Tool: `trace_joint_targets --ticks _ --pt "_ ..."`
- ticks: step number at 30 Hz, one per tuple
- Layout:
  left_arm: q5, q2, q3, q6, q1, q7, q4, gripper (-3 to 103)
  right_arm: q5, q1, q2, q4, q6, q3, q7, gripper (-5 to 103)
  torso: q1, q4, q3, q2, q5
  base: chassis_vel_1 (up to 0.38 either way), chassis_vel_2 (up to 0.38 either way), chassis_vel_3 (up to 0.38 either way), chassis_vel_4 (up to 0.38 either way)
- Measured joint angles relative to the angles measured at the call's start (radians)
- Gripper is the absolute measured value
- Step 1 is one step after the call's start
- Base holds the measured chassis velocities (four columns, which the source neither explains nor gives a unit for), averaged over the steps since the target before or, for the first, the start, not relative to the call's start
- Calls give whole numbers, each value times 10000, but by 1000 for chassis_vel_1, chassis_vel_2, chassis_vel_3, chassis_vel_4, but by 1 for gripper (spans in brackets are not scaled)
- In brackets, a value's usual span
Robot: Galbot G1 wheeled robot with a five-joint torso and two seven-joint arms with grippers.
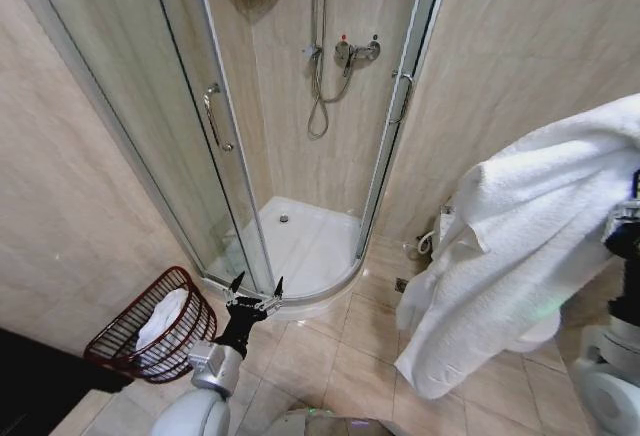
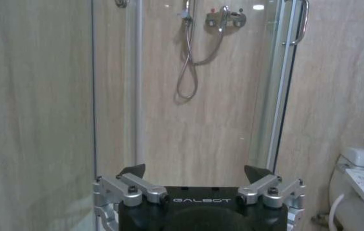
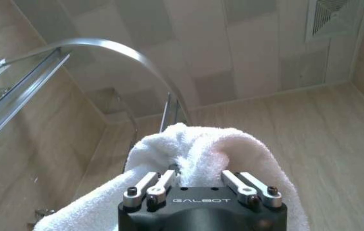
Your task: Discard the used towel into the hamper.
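Your right gripper (image 3: 198,179) is clamped on a white towel (image 1: 520,226), its fingers (image 3: 159,182) drawn narrow around a bunched fold that rises between them. In the head view you see that towel held high at your right side, draping in a long sheet well above the tiled floor (image 1: 330,356). Your left gripper (image 1: 255,290) is spread wide and holds nothing; it sits low in front of you, pointing toward the glass shower stall (image 1: 300,156). The hamper (image 1: 150,328) stands on the floor just left of your left arm, beside the shower door, tilted, with something white already lying inside it.
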Motion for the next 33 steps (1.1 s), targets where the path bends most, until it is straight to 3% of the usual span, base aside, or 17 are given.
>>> trace_joint_targets --ticks 33 --pt "0 0 0 0 0 0 0 100 38 -14 19 0 -11 32 13 21 729 -1 900 1630 0 0 0 0 0"
